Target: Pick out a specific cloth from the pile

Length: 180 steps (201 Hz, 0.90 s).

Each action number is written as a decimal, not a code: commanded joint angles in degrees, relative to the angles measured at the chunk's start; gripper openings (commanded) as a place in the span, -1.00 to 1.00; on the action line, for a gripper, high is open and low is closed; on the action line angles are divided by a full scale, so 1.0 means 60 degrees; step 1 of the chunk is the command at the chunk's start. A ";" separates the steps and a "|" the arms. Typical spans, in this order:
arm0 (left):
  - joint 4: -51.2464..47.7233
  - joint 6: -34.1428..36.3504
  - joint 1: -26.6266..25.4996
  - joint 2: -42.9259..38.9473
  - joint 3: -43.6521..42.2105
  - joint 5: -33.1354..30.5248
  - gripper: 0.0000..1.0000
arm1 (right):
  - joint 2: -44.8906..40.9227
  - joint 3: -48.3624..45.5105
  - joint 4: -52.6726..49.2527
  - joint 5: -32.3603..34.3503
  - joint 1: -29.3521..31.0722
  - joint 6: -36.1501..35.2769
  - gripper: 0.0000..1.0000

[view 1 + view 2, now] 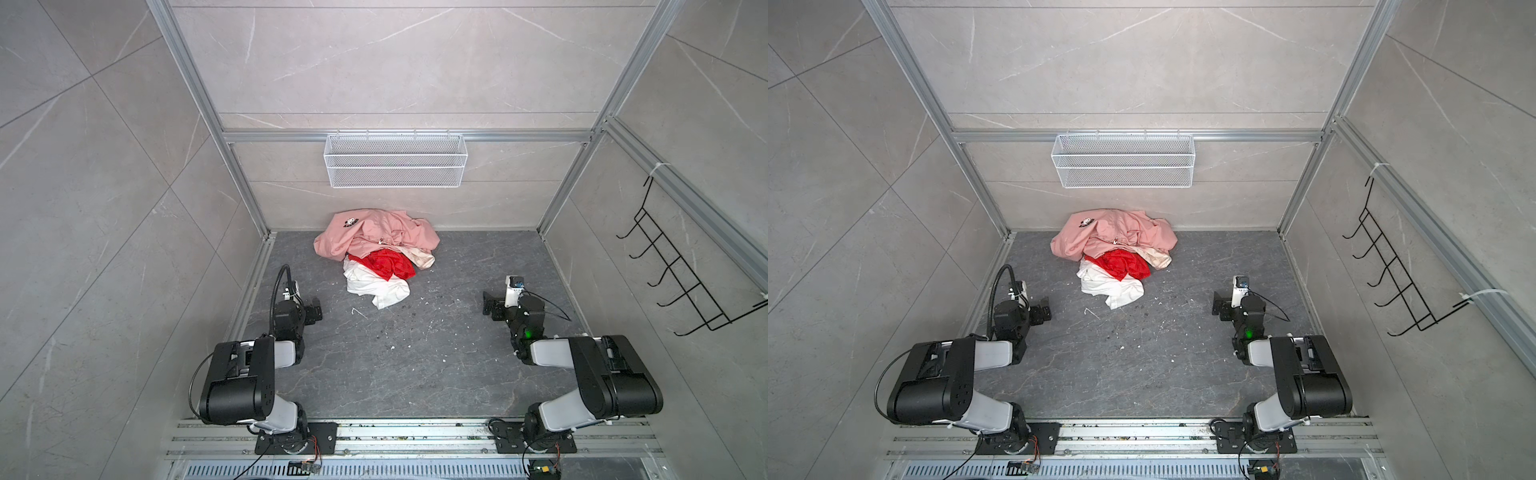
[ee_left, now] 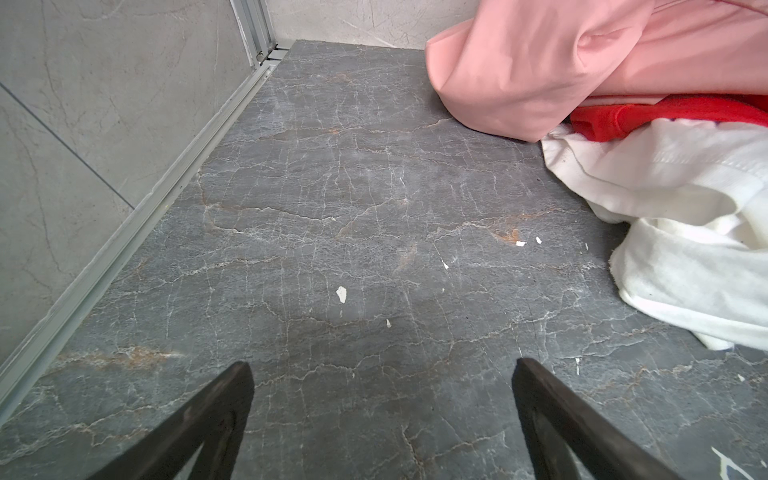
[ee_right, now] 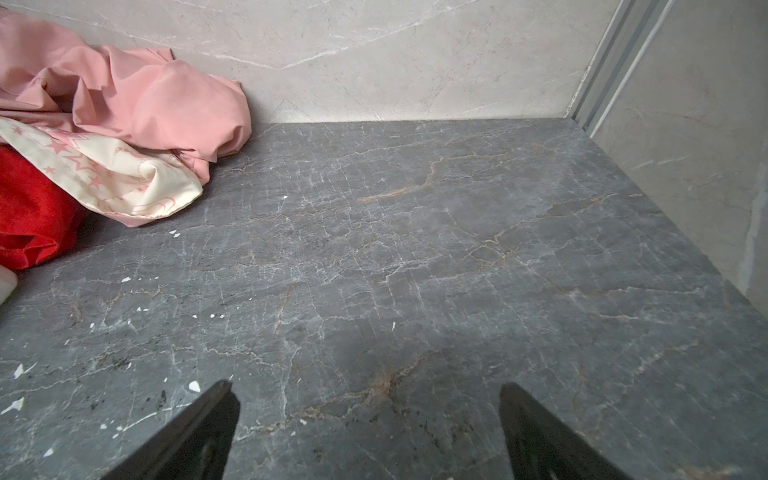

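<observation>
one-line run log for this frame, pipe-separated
left gripper: open, empty | right gripper: open, empty | red cloth: in pile, part under pink garment, atop white garment, untouched

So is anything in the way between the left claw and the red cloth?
Only bare floor, then the white garment lying low in front of the red cloth. The left gripper is open. The pink garment covers the cloth's far edge.

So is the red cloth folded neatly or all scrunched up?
Scrunched up. The red cloth lies crumpled, its top edge tucked under the pink garment and the rest lying on the white garment.
</observation>
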 commanded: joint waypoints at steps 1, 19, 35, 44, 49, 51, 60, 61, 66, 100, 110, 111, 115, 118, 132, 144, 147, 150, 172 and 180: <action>0.0372 0.0024 -0.0099 -0.0025 0.0081 -0.0008 1.00 | -0.0057 -0.0013 0.0108 -0.0054 -0.0024 0.0097 0.99; 0.0397 0.0041 -0.0132 -0.0017 0.0076 -0.0045 1.00 | -0.0064 -0.0028 0.0136 0.0052 -0.0018 0.0118 0.99; 0.0355 0.0061 -0.0130 -0.0066 0.0083 0.0007 1.00 | -0.0064 -0.0035 0.0138 0.0063 -0.0013 0.0118 0.99; 0.0255 0.0083 -0.0131 -0.0126 0.0098 0.0043 1.00 | -0.0071 -0.0042 0.0151 0.0063 -0.0024 0.0113 0.99; 0.0240 0.0063 -0.0131 -0.0168 0.0098 0.0022 1.00 | -0.0073 -0.0050 0.0152 0.0063 -0.0017 0.0100 0.99; 0.0219 0.0068 -0.0130 -0.0194 0.0100 0.0015 1.00 | -0.0072 -0.0055 0.0163 0.0063 -0.0003 0.0102 0.99; 0.0097 0.0056 -0.0152 -0.0367 0.0082 0.0013 1.00 | -0.0072 -0.0064 0.0189 0.0093 0.0016 0.0097 0.99; 0.0077 0.0056 -0.0149 -0.0398 0.0091 0.0006 1.00 | -0.0072 -0.0068 0.0193 0.0093 0.0011 0.0083 0.99; -0.0036 0.0046 -0.0148 -0.0530 0.0098 -0.0001 1.00 | -0.0087 -0.0083 0.0217 0.0127 0.0040 0.0071 0.99; -0.1561 0.0025 -0.0411 -0.1420 0.0509 -0.0577 0.99 | -0.0409 -0.0313 0.0409 0.0818 0.0429 -0.0121 0.99; -0.2254 -0.0001 -0.0630 -0.1595 0.0840 -0.1079 0.99 | -0.0721 -0.0187 -0.0061 0.1210 0.0531 -0.0087 0.99; -0.2322 -0.0002 -0.0644 -0.1612 0.0888 -0.1105 0.99 | -0.0755 -0.0159 -0.0159 0.1252 0.0547 -0.0083 0.99; -0.2726 -0.0020 -0.0701 -0.1686 0.1092 -0.1307 0.99 | -0.0942 0.0017 -0.0690 0.1406 0.0595 -0.0073 0.99; -0.3058 -0.0062 -0.0733 -0.1729 0.1257 -0.1357 0.99 | -0.1101 0.0218 -0.1218 0.1465 0.0610 -0.0052 0.99; -0.4357 -0.0340 -0.0738 -0.1837 0.1976 -0.1407 1.00 | -0.1608 0.1261 -0.3549 0.1477 0.0658 0.0094 0.99; -0.5059 -0.0649 -0.0773 -0.2009 0.2385 -0.1358 1.00 | -0.1802 0.1772 -0.4406 0.1485 0.0727 0.0248 0.99; -0.5150 -0.0728 -0.0787 -0.2065 0.2441 -0.1343 0.99 | -0.1859 0.1849 -0.4546 0.1484 0.0738 0.0289 0.99; -0.5240 -0.0815 -0.0802 -0.2112 0.2488 -0.1358 1.00 | -0.1914 0.1945 -0.4685 0.1499 0.0752 0.0321 0.99; -0.5816 -0.1489 -0.1023 -0.2474 0.2899 -0.1377 1.00 | -0.2166 0.2722 -0.5843 0.1707 0.0977 0.0742 0.99; -0.6147 -0.1653 -0.1166 -0.2529 0.3150 -0.1362 0.99 | -0.2120 0.3238 -0.6647 0.1688 0.1024 0.1101 0.99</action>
